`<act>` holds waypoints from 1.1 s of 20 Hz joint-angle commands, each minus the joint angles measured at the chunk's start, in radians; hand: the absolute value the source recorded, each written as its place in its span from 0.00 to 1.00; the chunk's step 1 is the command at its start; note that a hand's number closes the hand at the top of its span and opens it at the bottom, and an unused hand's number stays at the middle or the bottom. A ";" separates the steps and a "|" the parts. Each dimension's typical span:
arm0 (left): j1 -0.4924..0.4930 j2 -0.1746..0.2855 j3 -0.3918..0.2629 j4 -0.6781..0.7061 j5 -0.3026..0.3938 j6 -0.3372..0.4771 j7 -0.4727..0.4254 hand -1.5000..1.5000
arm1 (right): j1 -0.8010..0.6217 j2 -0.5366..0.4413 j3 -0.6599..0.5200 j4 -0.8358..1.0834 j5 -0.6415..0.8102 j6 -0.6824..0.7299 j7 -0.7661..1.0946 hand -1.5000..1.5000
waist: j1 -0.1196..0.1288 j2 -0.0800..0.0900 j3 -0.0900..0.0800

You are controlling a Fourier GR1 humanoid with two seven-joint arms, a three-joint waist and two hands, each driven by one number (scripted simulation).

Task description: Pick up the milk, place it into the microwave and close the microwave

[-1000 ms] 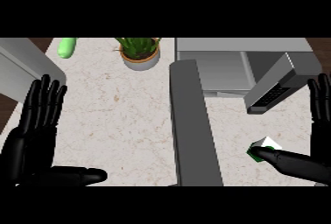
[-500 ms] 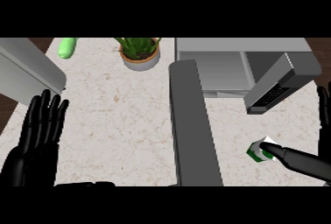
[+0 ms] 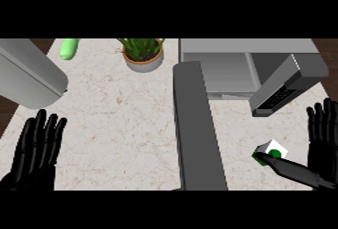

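The milk (image 3: pixel 273 148), a small white carton with a green side, lies on the counter at the lower right. My right hand (image 3: pixel 323 144) stands beside it at the right edge with straight fingers pointing up; its thumb reaches left and touches the carton's near side. The microwave (image 3: pixel 218 67) sits at the back right, and its open door (image 3: pixel 196 134) stretches toward me as a long grey slab left of the milk. A keypad panel (image 3: pixel 282 91) shows on the microwave's right. My left hand (image 3: pixel 34 150) rests open at the lower left, fingers up.
A potted plant (image 3: pixel 142 54) stands at the back, left of the microwave. A light green, cucumber-like object (image 3: pixel 68 48) lies at the back left. A large grey rounded body (image 3: pixel 26 76) fills the upper left. The speckled counter (image 3: pixel 119 120) spreads between my left hand and the door.
Both hands have sunk toward the view's lower edge, and the left thumb has left the view. The milk and the microwave door have stayed put.
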 commanded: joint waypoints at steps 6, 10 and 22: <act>0.146 0.001 -0.060 -0.072 -0.006 -0.026 -0.036 0.00 | 0.131 0.008 -0.046 0.140 -0.029 0.051 -0.180 0.00 | 0.000 -0.001 0.000; 0.046 -0.010 -0.076 -0.075 -0.041 0.030 0.039 0.00 | 0.051 -0.025 -0.086 0.336 -0.008 0.039 -0.268 0.00 | -0.001 0.001 0.000; 0.031 -0.001 -0.090 -0.097 -0.056 0.052 0.083 0.00 | -0.044 -0.057 -0.182 0.748 -0.103 0.123 -0.577 0.00 | -0.001 0.001 0.000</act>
